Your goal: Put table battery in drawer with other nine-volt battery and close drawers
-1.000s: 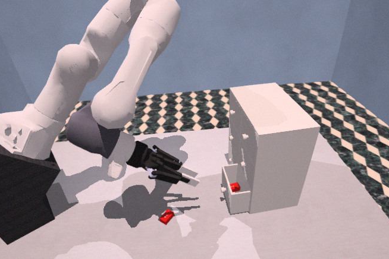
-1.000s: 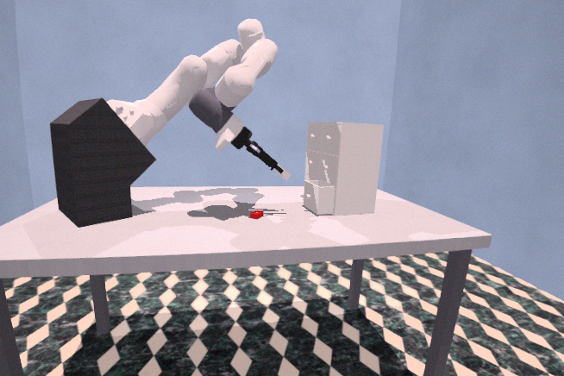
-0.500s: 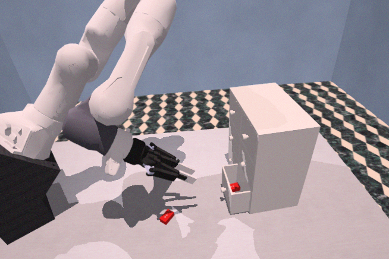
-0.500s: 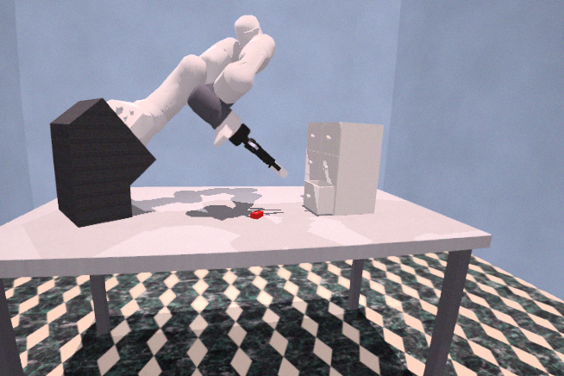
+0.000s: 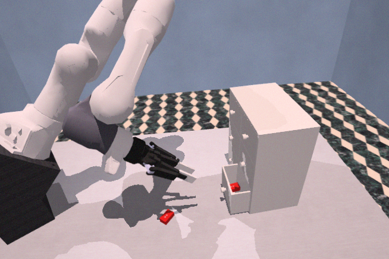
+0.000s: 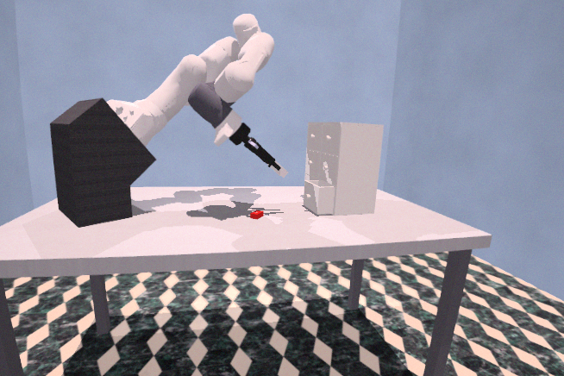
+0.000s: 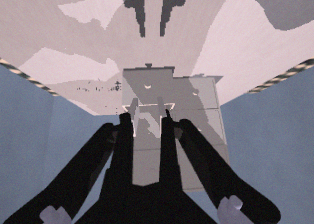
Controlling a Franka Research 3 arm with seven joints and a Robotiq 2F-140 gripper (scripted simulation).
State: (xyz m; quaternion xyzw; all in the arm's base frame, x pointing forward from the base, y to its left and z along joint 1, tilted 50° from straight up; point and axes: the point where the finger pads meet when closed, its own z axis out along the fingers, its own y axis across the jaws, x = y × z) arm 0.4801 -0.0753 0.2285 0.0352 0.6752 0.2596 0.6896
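Note:
A red nine-volt battery [image 5: 166, 217] [image 6: 256, 214] lies on the table top, in the arm's shadow, left of the white chest [image 5: 277, 146] [image 6: 356, 168] [image 7: 199, 100]. The chest's bottom drawer [image 5: 240, 201] [image 6: 318, 200] is pulled partly out and holds a second red battery [image 5: 235, 186]. The upper drawers sit flush. My gripper [image 5: 189, 173] [image 6: 283, 172] [image 7: 148, 105] hangs in the air above and a little behind the loose battery. It points at the chest's front, well short of it. Its fingers are apart and hold nothing. The wrist view does not show either battery.
The dark block [image 5: 15, 195] [image 6: 92, 168] that carries the arm stands at the table's left. The table's front edge [image 6: 247, 254] is well away from the loose battery. A checkered floor lies beyond the table edges.

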